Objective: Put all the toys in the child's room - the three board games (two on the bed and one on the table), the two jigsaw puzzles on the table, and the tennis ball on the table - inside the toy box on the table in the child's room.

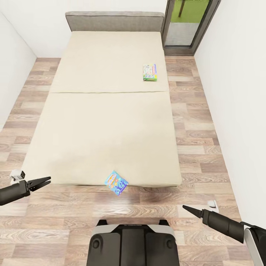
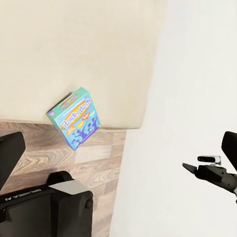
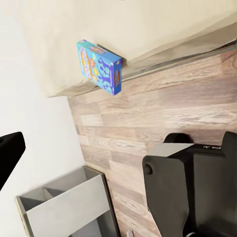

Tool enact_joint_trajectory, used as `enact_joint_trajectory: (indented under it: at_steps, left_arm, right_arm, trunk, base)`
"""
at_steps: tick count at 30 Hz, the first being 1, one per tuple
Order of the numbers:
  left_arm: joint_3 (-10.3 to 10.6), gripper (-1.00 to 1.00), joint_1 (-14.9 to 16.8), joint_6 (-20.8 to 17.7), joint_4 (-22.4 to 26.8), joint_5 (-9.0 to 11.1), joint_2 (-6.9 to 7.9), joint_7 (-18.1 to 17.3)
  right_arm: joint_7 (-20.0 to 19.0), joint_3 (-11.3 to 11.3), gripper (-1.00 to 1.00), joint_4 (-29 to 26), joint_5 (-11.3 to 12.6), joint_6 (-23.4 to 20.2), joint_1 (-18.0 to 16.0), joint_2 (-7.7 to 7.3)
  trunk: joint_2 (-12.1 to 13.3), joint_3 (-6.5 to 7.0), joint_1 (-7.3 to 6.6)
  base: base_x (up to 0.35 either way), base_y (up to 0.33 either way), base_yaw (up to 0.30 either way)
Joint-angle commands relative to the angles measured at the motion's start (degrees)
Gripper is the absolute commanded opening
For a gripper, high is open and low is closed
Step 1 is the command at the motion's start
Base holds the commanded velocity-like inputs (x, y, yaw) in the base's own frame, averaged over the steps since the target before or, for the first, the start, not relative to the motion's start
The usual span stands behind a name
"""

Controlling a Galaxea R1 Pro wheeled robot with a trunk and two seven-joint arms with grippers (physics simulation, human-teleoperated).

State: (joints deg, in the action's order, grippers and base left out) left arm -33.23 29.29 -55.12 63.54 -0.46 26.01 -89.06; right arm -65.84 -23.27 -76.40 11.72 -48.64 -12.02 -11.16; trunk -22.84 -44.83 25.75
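Two board games lie on the beige bed [image 1: 107, 122]. A blue box [image 1: 116, 182] [image 2: 75, 117] [image 3: 100, 66] sits tilted at the foot edge, partly over the floor. A green-edged box [image 1: 149, 72] lies flat near the bed's right side, toward the headboard. My left gripper [image 1: 47, 181] hovers open and empty by the bed's near left corner. My right gripper [image 1: 184, 207] [image 2: 186, 167] hangs over the floor, right of the blue box, open with nothing in it. A dark finger [image 2: 10, 153] [image 3: 9, 153] shows at each wrist view's edge. The table and toy box are out of view.
My base [image 1: 131, 240] stands on the plank floor just short of the bed's foot. White walls close in on both sides, with floor strips beside the bed. A grey-framed window [image 1: 184, 22] is at the back right. A grey shelf unit [image 3: 69, 207] stands near the wall.
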Motion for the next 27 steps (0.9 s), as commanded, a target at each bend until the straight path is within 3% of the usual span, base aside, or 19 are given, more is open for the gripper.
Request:
enact_joint_trajectory:
  at_steps: [1, 27]
  left_arm:
    - [0.0, 1.0, 0.0, -0.6, 0.0, -0.1, 0.01, -0.2]
    - [0.1, 1.0, -0.3, -0.5, 0.0, -0.1, -0.08, -0.2]
  right_arm:
    - [-0.1, 0.0, 1.0, 0.0, 0.1, -0.3, 0.0, -0.01]
    - [0.0, -0.1, 1.0, 0.3, 0.3, 2.9, 0.0, -0.01]
  trunk:
    - [-0.1, 0.04, 0.04]
    - [-0.1, 2.49, 0.04]
  base:
    - [0.0, 0.0, 0.0]
    - [0.0, 0.0, 0.027]
